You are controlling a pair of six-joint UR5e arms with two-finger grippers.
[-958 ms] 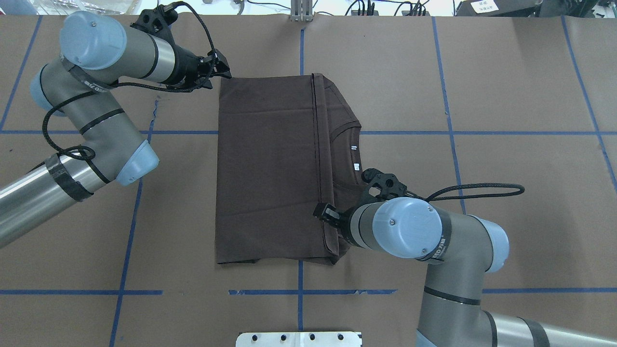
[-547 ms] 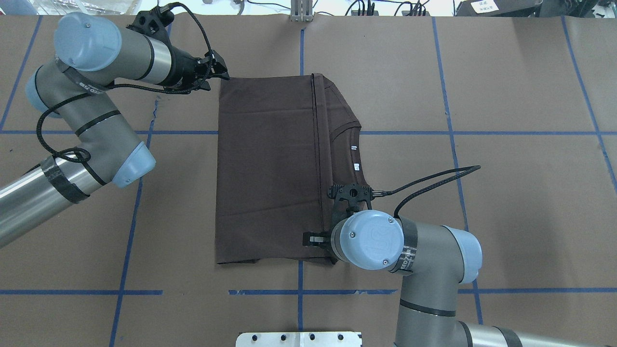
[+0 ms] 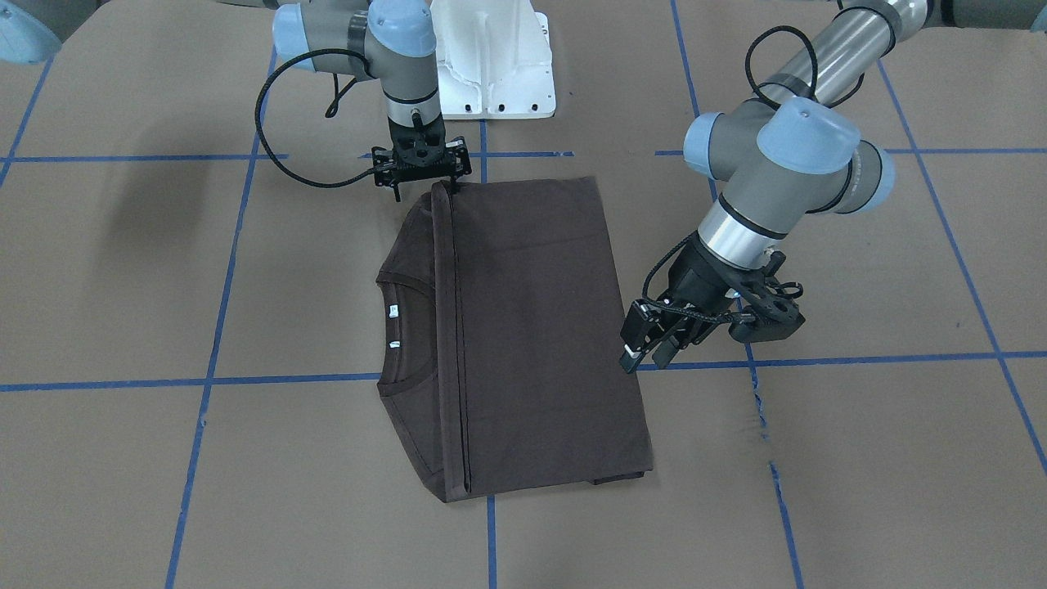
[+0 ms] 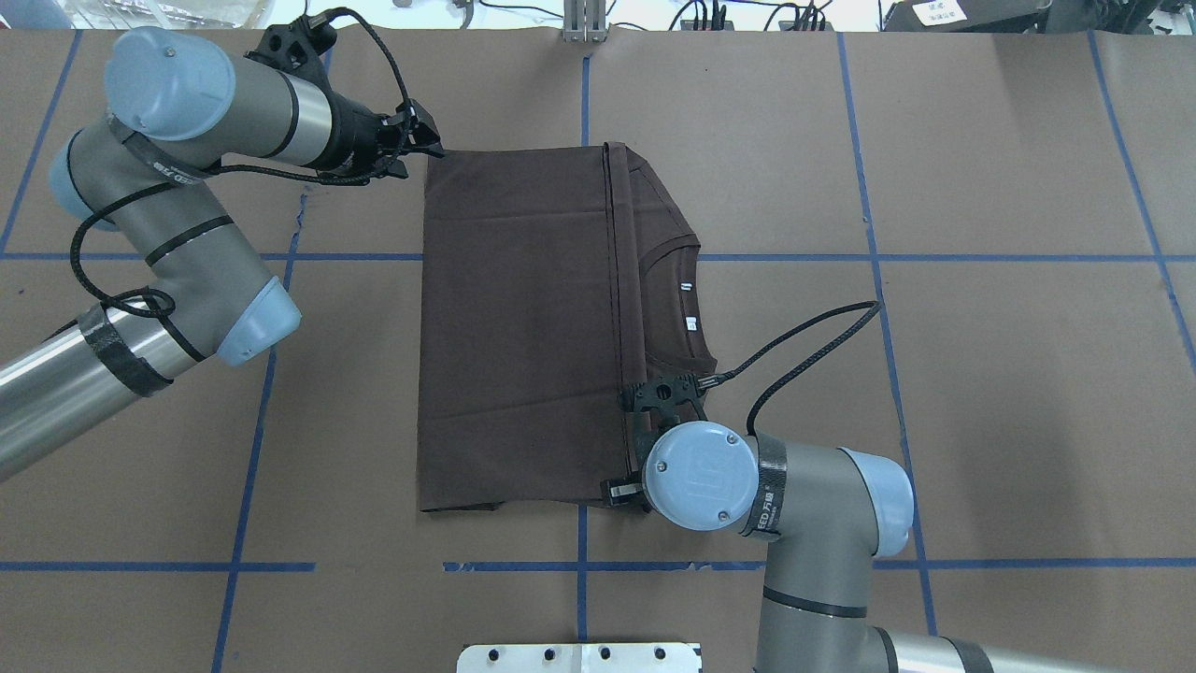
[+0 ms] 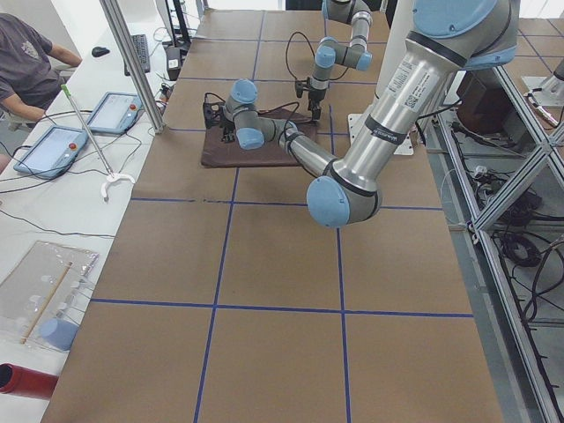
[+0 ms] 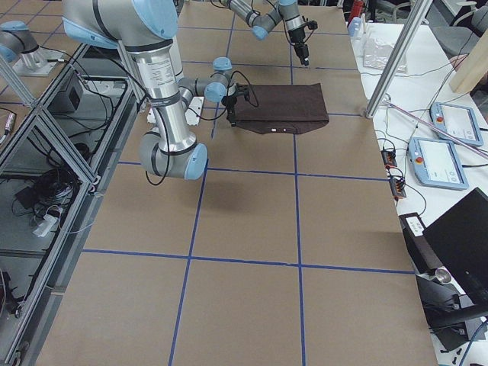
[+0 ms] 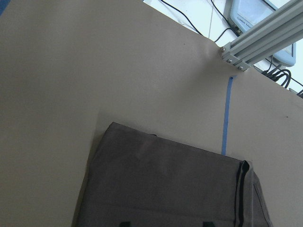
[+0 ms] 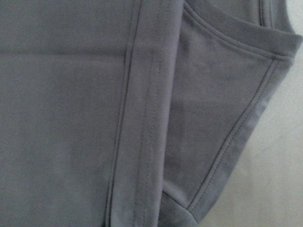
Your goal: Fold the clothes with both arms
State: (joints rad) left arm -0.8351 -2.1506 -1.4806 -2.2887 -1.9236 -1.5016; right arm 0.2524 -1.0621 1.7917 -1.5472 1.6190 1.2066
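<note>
Our left claw (image 3: 646, 357), fingers apart, hovers at the folded shirt's (image 4: 519, 327) ten o'clock corner, likely to pinch it. The shirt lies flat in the middle of the table (image 4: 1009, 421). Our right claw (image 3: 425, 186) hangs over its five o'clock hem; it is spread wide.

One T-shirt (image 4: 519, 327) — two arms (image 4: 201, 248) (image 4: 822, 551) — one pedestal (image 4: 579, 657).

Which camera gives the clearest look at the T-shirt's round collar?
The exterior front-facing view: the whole collar curve lies uncovered. Overhead, the right arm covers its near end. The right wrist view crops a short stretch, the side views show it tiny, and the left wrist view misses it.
</note>
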